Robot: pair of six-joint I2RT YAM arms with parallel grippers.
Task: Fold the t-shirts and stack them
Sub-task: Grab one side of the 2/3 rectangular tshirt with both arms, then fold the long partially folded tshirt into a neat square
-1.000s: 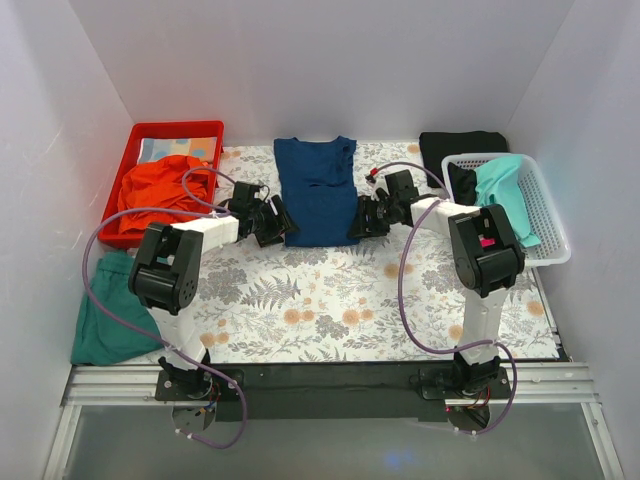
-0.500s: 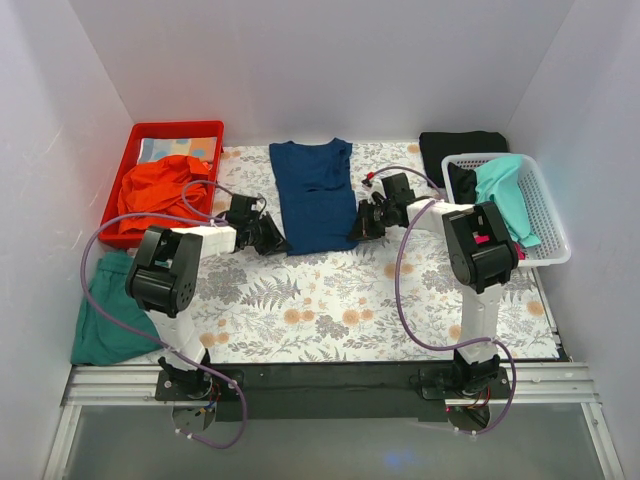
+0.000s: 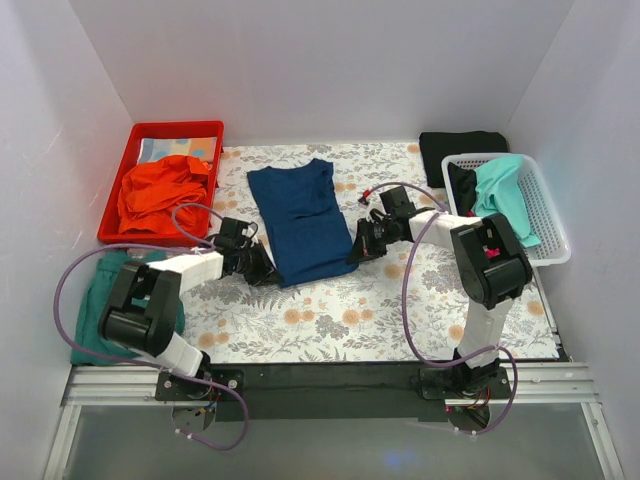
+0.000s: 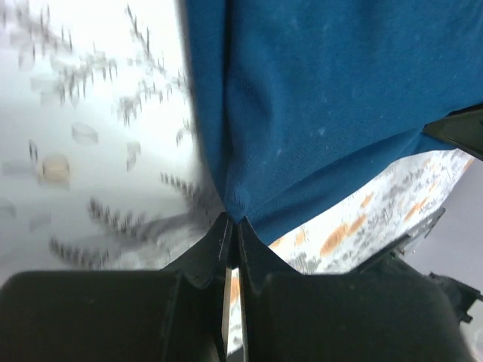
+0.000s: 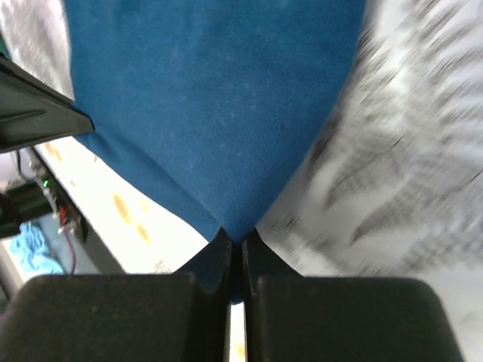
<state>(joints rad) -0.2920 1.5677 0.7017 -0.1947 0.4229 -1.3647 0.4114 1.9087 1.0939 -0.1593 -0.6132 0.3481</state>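
Navy t-shirt (image 3: 298, 222) on floral tablecloth (image 3: 330, 310), white walls (image 3: 330, 70); both jaws clamped on hem corners.

matt navy cloth t-shirt (image 3: 300, 212), floral tablecloth (image 3: 330, 310)

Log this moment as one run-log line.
navy t-shirt: lying on floral table | left gripper: shut on its near left corner | right gripper: shut on its near right corner
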